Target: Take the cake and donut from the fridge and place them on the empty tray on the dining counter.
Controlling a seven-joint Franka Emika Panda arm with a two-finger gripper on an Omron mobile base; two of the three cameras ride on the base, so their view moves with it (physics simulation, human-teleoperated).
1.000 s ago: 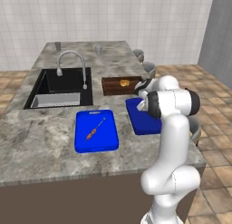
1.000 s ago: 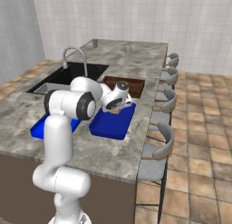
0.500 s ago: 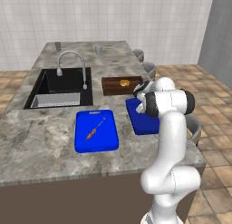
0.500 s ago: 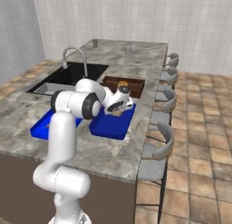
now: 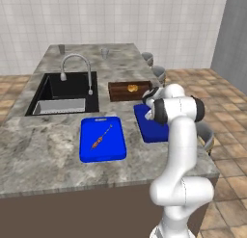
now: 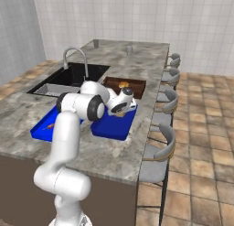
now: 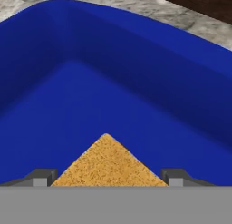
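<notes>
1. The spongy yellow-orange cake chunk (image 7: 108,164) sits between the gripper's two dark finger tips in the hand view, one corner pointing away from the camera over the floor of the dark navy blue rectangular tray (image 7: 113,105).
2. The gripper (image 7: 108,177) has its jaws spread wide, one tip at each side of the cake; whether the tips press the cake or stand just clear of it cannot be told.
3. In the right base view the gripper (image 6: 122,106) hangs low over the far end of the navy tray (image 6: 112,124), and a small patch of orange shows under the hand.
4. The tray's raised sloping walls rise around the cake in the hand view, and grey marbled stone shows beyond their rim.
5. The navy tray (image 5: 150,128) lies on the long grey marbled stone worktop (image 5: 43,145), near the edge where the stools stand.
6. Just beside it, toward the sink, lies a brighter blue tray (image 5: 102,138) with a thin orange item (image 5: 100,137) on it.
7. Behind the navy tray stands a brown wooden tray (image 5: 128,91) holding a small round golden bun (image 5: 131,88).
8. A black sink (image 5: 67,92) with a curved steel tap (image 5: 77,68) is set into the worktop farther along.
9. Grey stools (image 6: 160,149) line the worktop's outer side over a brown tiled floor (image 6: 201,174).
</notes>
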